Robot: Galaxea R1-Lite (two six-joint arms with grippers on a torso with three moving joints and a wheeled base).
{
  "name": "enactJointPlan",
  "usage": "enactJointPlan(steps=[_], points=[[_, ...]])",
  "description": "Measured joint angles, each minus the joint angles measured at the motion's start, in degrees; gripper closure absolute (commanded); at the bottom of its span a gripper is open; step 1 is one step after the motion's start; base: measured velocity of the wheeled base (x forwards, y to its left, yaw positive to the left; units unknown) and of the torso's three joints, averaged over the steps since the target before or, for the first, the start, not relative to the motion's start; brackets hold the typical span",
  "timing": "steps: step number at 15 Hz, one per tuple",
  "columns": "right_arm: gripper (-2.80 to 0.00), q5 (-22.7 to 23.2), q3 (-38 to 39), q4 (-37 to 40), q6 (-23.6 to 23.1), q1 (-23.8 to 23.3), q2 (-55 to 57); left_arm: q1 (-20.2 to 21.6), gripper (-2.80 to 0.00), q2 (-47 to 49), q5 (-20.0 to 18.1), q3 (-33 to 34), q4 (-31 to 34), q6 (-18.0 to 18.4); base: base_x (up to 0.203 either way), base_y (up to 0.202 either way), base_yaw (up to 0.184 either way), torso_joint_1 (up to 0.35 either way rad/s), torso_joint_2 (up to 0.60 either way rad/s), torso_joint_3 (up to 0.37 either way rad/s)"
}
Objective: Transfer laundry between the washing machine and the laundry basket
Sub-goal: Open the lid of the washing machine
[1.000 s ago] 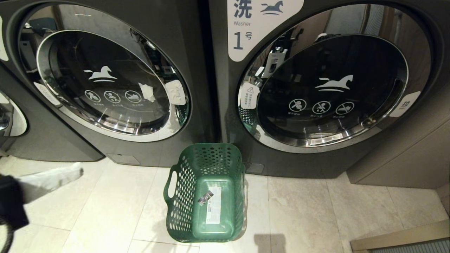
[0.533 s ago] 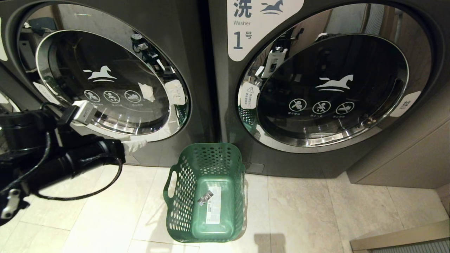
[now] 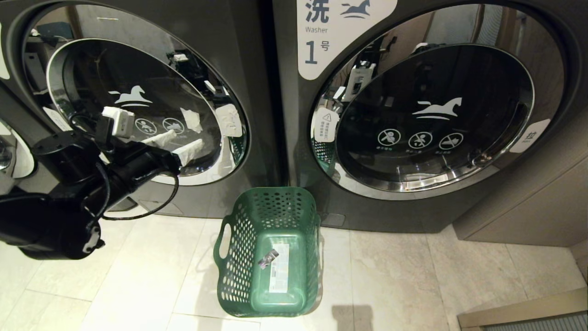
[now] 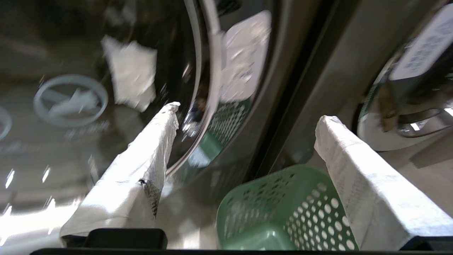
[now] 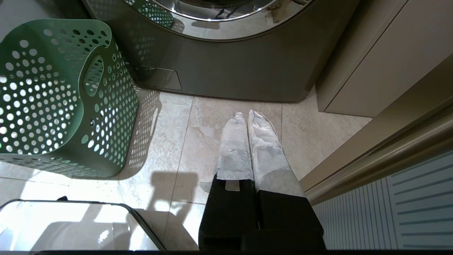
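Reaching in from the robot's left, the left tool (image 3: 177,145) hovered in front of the dark grey front-loading washing machine (image 3: 138,105), at the lower part of its round, chrome-rimmed glass door. Its two white-wrapped fingers (image 4: 141,166) stood wide apart and held nothing; whether a tip touched the glass could not be told. They pointed toward the door's right edge, where a pale tag sat on the chrome rim, and that edge lay just beyond the tips. The door looked closed. Opening it appeared to be the next step, and the left arm was clearly the nearer one for it.

Further right, the dark green rectangular plastic laundry basket (image 3: 239,239) with round-holed walls stood on the pale tiled floor (image 3: 404,276) between the two machines, near the left tool but apart from it. It was empty save for a white label and a small dark-and-silver patterned piece. No pale cloth laundry showed anywhere.

Furthest right, the right tool (image 5: 247,118) hung parked over the floor, fingers pressed together on nothing.
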Motion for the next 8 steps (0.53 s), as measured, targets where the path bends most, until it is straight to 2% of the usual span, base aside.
enactJointPlan(steps=[2, 4, 8], points=[[0.00, 0.0, 0.0, 0.0, 0.0, 0.0, 0.0, 0.0, -2.80, 2.4, -5.6, -0.6, -7.0, -0.1, 0.000, 0.000, 0.000, 0.000, 0.00, 0.000], [0.00, 0.0, 0.0, 0.0, 0.0, 0.0, 0.0, 0.3, -2.80, 4.9, -10.6, -1.5, -11.0, -0.1, 0.000, 0.000, 0.000, 0.000, 0.00, 0.000], [0.00, 0.0, 0.0, 0.0, 0.0, 0.0, 0.0, 2.1, -2.80, 10.4, -12.2, -5.3, -11.6, 1.3, 0.000, 0.000, 0.000, 0.000, 0.00, 0.000]])
